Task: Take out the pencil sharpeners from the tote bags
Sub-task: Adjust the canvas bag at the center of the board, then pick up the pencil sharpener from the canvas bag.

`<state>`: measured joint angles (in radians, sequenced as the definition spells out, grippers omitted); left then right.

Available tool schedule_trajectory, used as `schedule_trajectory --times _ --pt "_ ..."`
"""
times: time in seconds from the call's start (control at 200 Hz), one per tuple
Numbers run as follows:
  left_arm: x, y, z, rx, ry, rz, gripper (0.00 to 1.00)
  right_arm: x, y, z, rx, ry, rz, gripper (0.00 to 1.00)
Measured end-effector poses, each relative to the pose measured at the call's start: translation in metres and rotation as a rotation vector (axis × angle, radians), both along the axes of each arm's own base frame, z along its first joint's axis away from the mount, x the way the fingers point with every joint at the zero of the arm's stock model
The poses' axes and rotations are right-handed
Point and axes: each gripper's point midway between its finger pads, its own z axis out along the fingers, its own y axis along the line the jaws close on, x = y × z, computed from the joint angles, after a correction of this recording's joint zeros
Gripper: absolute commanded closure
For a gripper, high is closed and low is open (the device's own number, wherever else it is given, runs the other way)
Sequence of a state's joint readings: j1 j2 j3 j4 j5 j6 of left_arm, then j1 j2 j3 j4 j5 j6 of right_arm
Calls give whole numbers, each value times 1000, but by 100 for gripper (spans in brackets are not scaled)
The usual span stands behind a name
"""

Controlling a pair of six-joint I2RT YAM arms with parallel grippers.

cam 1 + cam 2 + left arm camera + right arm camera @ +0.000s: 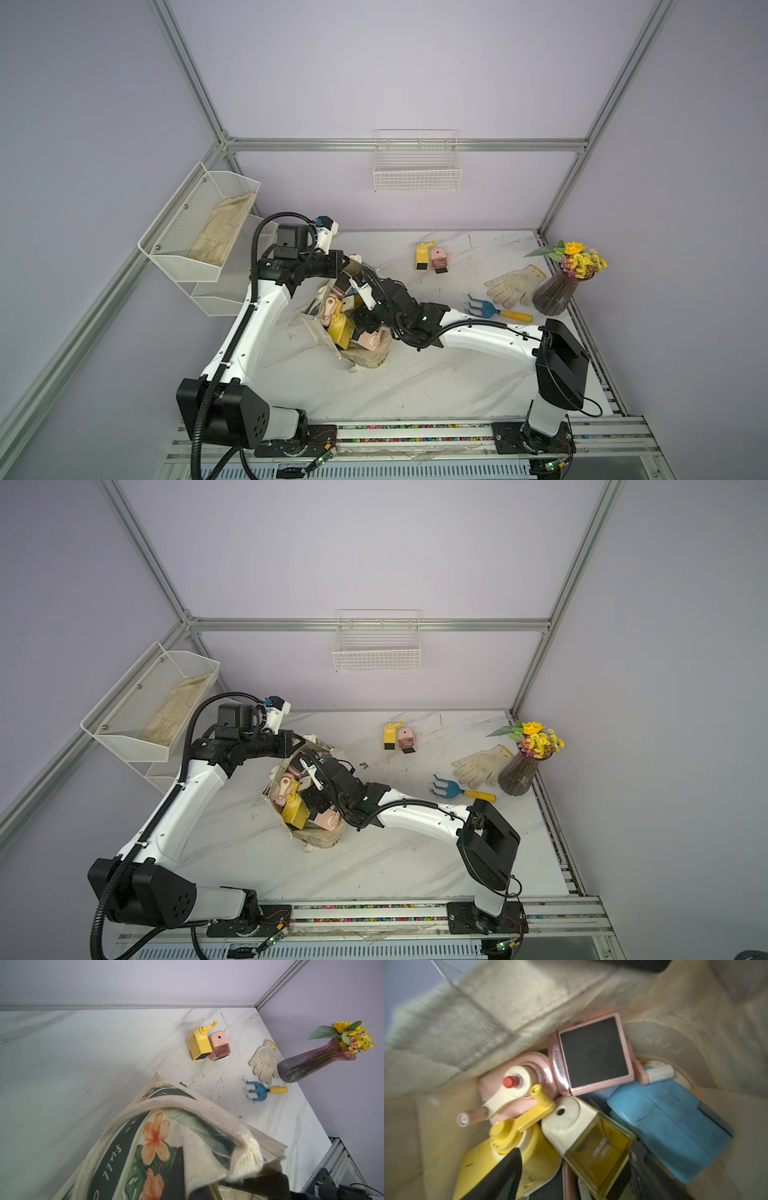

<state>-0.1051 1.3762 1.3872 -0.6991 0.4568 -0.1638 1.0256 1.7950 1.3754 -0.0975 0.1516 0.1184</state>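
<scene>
Left gripper (226, 1178) is clamped on the rim of the cream canvas tote bag with leafy print (158, 1138), holding its mouth up. Right gripper (575, 1172) reaches inside with jaws spread over the piled plastic crank pencil sharpeners (593, 1053), grasping none. Two more sharpeners (430, 257) stand upright on the marble table (415, 382), near a dirty white glove (513, 284).

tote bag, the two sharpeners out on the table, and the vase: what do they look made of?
Tote bag: looks like cream woven canvas, matte, frayed rim, printed flowers.
Yellow sharpener and pink sharpener: apparently moulded plastic, smooth, slightly glossy, scuffed; the pink one's lower part looks translucent.
Vase: likely ribbed glass, pink-to-grey tint, stems visible through it; clear plastic can't be excluded.
</scene>
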Motion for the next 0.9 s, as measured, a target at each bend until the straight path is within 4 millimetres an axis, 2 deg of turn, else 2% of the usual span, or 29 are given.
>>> schedule_trajectory --times 0.205,0.305,0.395,0.57,0.73,0.9 --pt "0 1 0 3 -1 4 100 14 -4 -23 -57 -16 -63 15" --pt "1 2 0 6 -1 8 100 20 -3 -38 -73 -3 -78 22" --pt "2 3 -1 13 -2 16 100 17 1 -45 -73 13 -38 28" --pt "1 3 -1 11 -1 14 100 1 2 -43 -21 24 63 32" --pt "1 3 -1 12 -1 15 100 -24 5 -28 34 22 168 33" --pt "1 4 -1 13 -1 16 100 -24 6 -22 46 2 165 38"
